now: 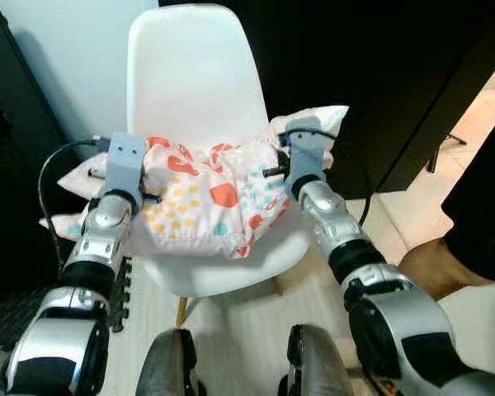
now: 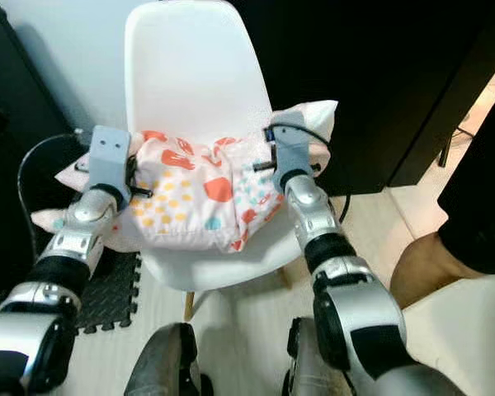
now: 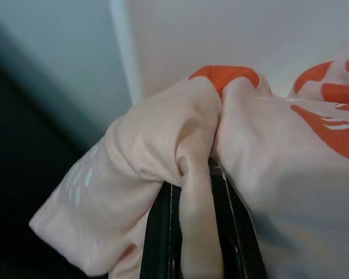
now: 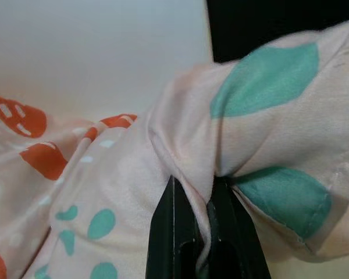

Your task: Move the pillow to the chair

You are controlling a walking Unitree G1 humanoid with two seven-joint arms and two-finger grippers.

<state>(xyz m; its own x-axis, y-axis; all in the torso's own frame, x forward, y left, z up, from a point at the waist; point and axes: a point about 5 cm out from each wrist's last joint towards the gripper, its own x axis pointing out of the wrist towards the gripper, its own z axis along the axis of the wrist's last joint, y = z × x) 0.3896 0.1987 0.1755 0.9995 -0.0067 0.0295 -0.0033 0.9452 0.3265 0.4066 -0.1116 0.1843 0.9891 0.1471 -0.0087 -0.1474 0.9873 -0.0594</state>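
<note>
The spotty pillow [image 1: 206, 202] lies on the white chair [image 1: 194, 78] seat, each end pinched by the left hand [image 3: 189, 226] and right hand [image 4: 200, 232]; its front sits back on the seat, so it should stay when they let go.

The pale pink pillow [image 1: 206, 202] with orange, yellow and teal prints lies bunched across the white chair [image 1: 200, 78] seat.

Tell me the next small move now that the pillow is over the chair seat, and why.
Probably open both grippers and let go. The pillow already lies across the white chair's seat, its ends overhanging both sides. The left gripper and the right gripper each pinch a fold of fabric at opposite ends, so lifting or pulling back before release would likely drag it off.
</note>
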